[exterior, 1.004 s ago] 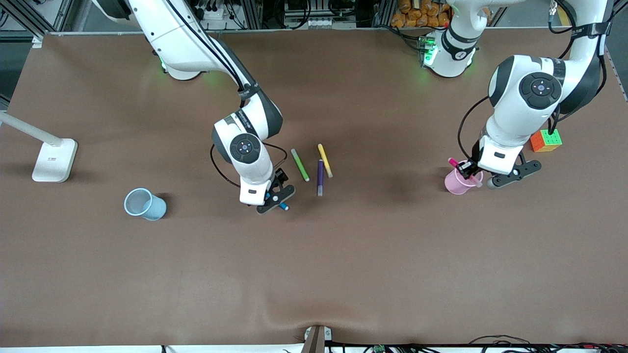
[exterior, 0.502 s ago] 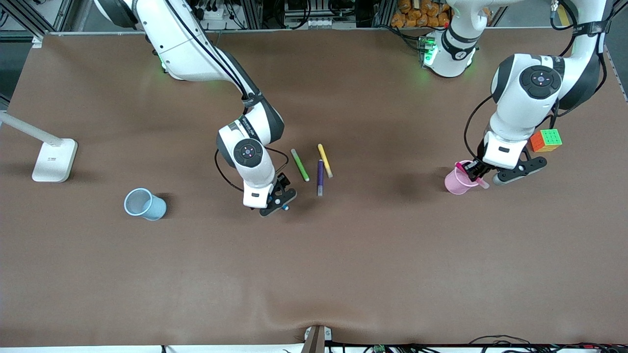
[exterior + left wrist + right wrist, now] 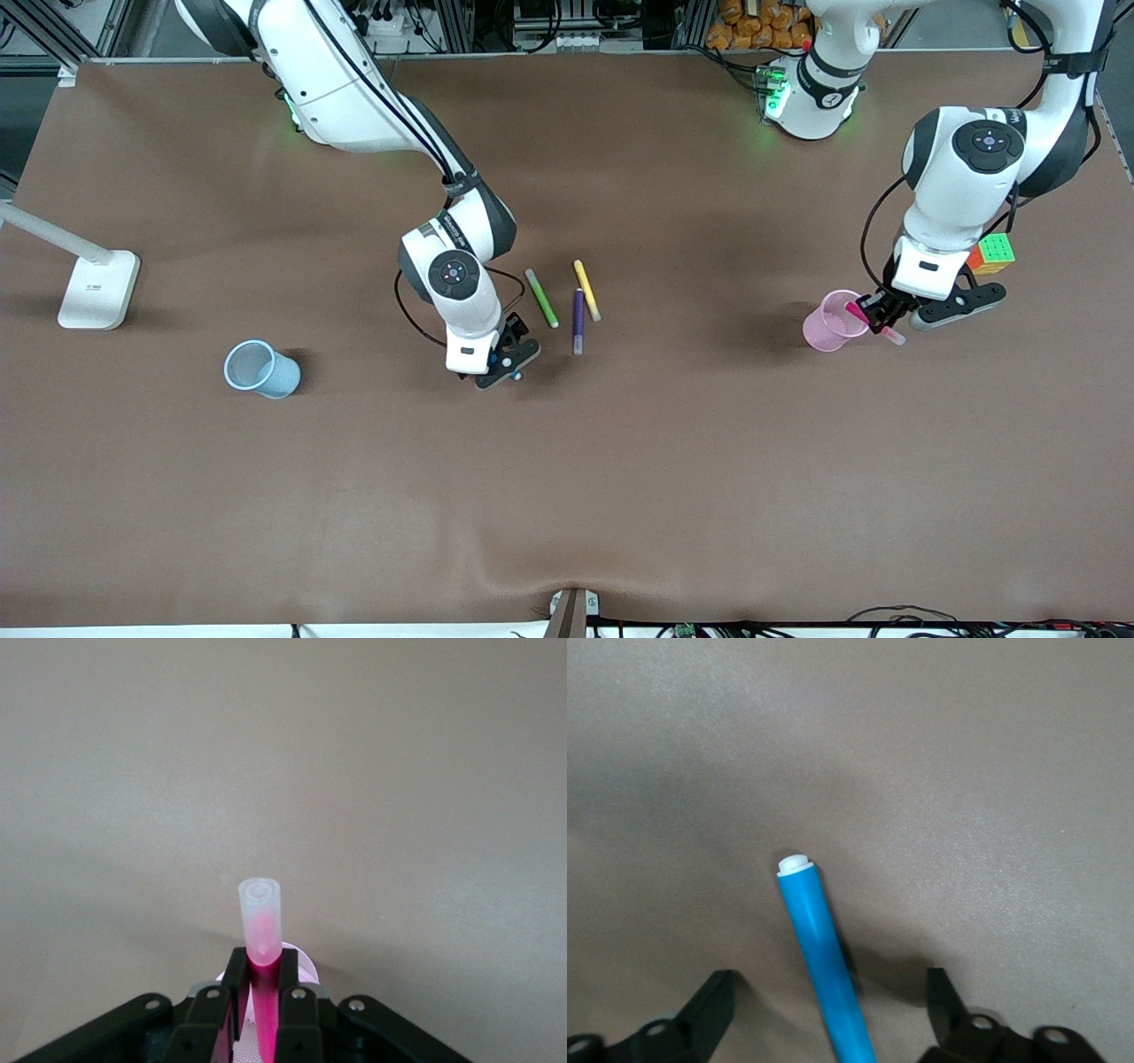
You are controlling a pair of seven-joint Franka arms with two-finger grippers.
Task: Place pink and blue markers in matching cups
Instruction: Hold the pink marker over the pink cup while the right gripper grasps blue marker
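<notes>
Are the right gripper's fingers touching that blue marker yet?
Apart. The right wrist view shows the blue marker lying on the table between the right gripper's spread fingers, with bare table showing on both sides.

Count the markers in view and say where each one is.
5. Green marker, purple marker and yellow marker lie mid-table. Blue marker lies between the right pincer's open fingers. Pink marker is held by the left pincer beside the pink cup.

Three pens [image 3: 578,321] between two cups [image 3: 260,369], cube [image 3: 992,253] near left arm's cup [image 3: 828,322]
</notes>
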